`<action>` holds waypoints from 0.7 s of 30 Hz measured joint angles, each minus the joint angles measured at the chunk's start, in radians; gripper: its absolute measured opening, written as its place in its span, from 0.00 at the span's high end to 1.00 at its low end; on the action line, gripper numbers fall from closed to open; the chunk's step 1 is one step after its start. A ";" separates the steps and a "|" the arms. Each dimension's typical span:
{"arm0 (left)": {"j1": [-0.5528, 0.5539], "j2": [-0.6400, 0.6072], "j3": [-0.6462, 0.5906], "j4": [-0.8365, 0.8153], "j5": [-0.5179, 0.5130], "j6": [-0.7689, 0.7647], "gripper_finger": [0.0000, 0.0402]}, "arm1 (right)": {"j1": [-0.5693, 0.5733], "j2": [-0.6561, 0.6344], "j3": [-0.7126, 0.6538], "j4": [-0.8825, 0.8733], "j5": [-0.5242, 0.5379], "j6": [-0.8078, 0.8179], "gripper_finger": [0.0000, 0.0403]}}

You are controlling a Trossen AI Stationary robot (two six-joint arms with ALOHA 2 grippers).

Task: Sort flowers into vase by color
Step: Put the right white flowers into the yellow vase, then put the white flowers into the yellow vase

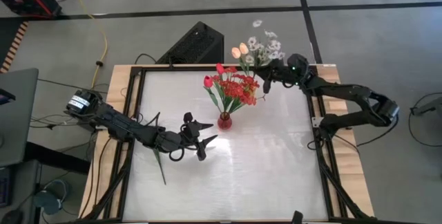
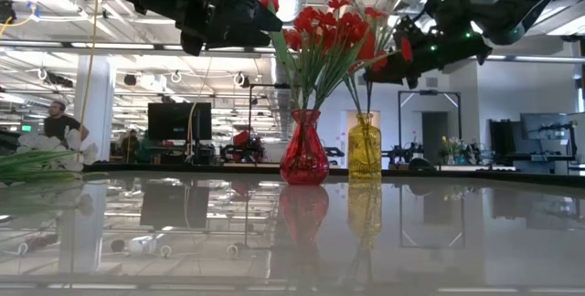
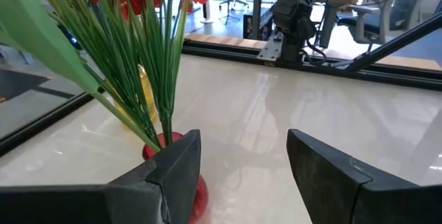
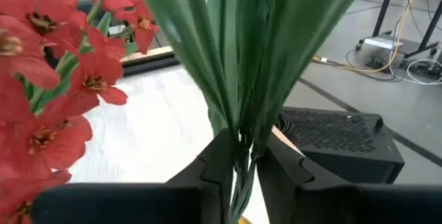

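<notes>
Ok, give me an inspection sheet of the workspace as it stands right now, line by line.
Surface: glossy white table, reflective.
Job's things: red vase holding red flowers; yellow vase behind it; pale tulips and white sprigs in the right gripper; white flower lying at the table's left edge.
Clutter: nothing seen.
Grippers: left gripper open near the red vase; right gripper shut on green stems.
Cables: yellow cable on the floor.
Surroundings: black box off-table; person in the background.

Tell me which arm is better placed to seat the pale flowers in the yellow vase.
Right. The right gripper is shut on the pale flowers' green stems, above the yellow glass vase; the left gripper is open, empty.
</notes>
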 joint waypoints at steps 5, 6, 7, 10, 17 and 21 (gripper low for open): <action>0.000 0.000 0.000 0.000 0.000 -0.013 0.49 | -0.001 -0.031 0.000 -0.054 0.001 -0.005 0.67; 0.000 0.000 0.000 0.000 0.000 -0.015 0.49 | -0.002 -0.041 0.000 -0.075 0.001 -0.009 0.65; 0.000 0.000 0.000 0.000 0.000 -0.016 0.49 | -0.002 -0.051 0.000 -0.100 0.001 -0.021 0.62; 0.000 0.000 0.000 0.000 0.000 -0.016 0.49 | -0.002 -0.083 0.000 -0.197 0.006 -0.049 0.54; 0.000 0.000 0.000 0.001 -0.001 -0.037 0.49 | 0.000 -0.155 0.000 -0.441 0.026 -0.059 0.41; 0.000 0.000 0.000 0.001 -0.001 -0.068 0.49 | 0.007 -0.191 0.000 -0.547 0.032 -0.072 0.41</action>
